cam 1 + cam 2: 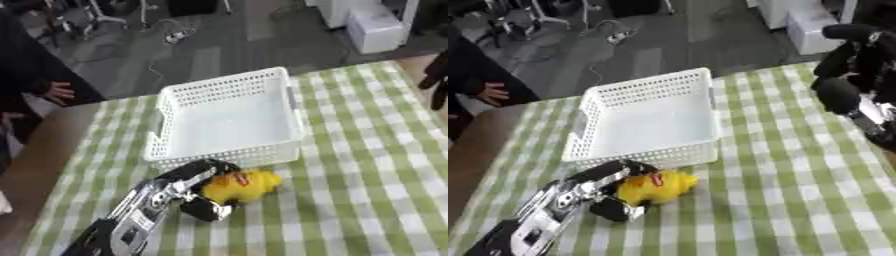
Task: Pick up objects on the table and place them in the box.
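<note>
A yellow toy with a red spot (243, 184) lies on the green checked cloth just in front of the white basket (229, 117). My left hand (199, 187) reaches in from the lower left, and its fingers and thumb curl round the toy's left side. The basket holds nothing that I can see. At the right edge my right hand (852, 65) is raised above the table with its fingers curled, holding nothing.
The table (376, 170) carries a green and white checked cloth, with brown bare wood (44, 150) along its left edge. A person's dark sleeve and hand (54, 91) show at the far left, off the cloth. White boxes (372, 22) stand on the floor behind.
</note>
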